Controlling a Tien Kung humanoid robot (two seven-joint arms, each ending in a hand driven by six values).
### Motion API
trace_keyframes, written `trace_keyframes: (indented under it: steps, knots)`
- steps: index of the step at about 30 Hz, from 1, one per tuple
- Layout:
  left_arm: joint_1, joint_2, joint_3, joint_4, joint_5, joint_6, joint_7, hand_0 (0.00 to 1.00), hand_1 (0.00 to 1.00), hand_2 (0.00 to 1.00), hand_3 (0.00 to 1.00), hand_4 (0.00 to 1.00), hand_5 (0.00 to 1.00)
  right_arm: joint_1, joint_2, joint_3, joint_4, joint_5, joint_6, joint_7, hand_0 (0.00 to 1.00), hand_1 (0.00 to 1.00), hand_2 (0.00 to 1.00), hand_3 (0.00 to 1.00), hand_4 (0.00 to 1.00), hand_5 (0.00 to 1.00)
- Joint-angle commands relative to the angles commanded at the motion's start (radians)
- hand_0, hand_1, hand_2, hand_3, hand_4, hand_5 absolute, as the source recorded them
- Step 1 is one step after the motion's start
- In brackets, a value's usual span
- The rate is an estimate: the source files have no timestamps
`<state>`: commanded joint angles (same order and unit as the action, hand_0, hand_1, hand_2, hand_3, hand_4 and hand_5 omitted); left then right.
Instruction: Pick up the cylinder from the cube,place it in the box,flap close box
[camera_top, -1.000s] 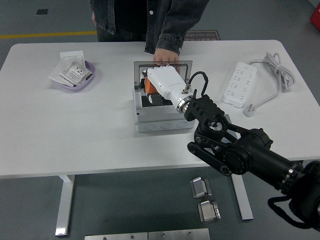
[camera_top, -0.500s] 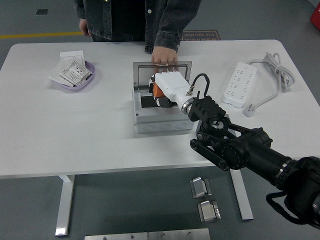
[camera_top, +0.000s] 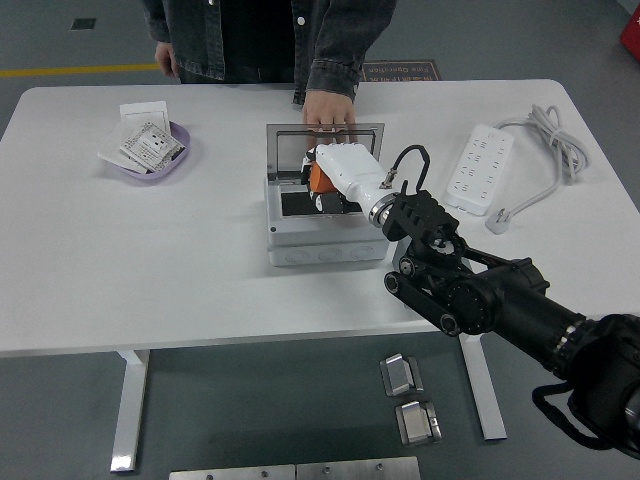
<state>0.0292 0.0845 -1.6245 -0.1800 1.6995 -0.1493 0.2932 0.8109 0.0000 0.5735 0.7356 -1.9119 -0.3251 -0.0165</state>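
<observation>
We see our right hand (camera_top: 335, 172) clamped on the orange cylinder (camera_top: 316, 177), holding it over the open box (camera_top: 325, 240). A person's hand (camera_top: 325, 108) rests on the raised lid (camera_top: 325, 135).

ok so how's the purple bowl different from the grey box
The purple bowl is round, shallow and has no lid; the grey box is square-edged with a lid standing open. The bowl sits alone at the table's far left, holding paper packets; the box is at the centre, with the robot's right hand over its opening and a person's hand on its lid. Both rest on the white table.
</observation>
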Motion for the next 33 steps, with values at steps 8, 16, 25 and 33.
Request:
trace_keyframes:
  steps: [8, 16, 25, 33]
  knots:
    - [-0.008, -0.004, 0.0, 0.0, 0.009, -0.002, -0.001, 0.672, 0.72, 0.661, 0.722, 0.722, 0.43, -0.004, 0.0, 0.001, -0.007, -0.001, 0.005, 0.012, 0.299, 0.443, 0.598, 0.683, 0.594, 0.096]
    - [-0.013, -0.006, 0.006, 0.0, 0.009, -0.003, -0.003, 0.672, 0.72, 0.661, 0.72, 0.72, 0.43, -0.006, 0.0, -0.002, -0.011, -0.007, -0.001, 0.018, 0.587, 0.581, 0.636, 0.759, 0.768, 0.152]
    - [-0.015, -0.009, 0.006, 0.0, 0.016, -0.006, -0.002, 0.672, 0.719, 0.658, 0.716, 0.71, 0.419, -0.004, 0.0, -0.006, -0.012, -0.019, 0.002, 0.017, 0.66, 0.606, 0.641, 0.76, 0.826, 0.18]
    - [-0.01, -0.014, 0.013, 0.0, 0.012, -0.007, -0.002, 0.671, 0.719, 0.648, 0.71, 0.697, 0.408, -0.015, 0.0, 0.004, 0.013, -0.018, 0.008, 0.008, 0.697, 0.609, 0.64, 0.758, 0.868, 0.22]
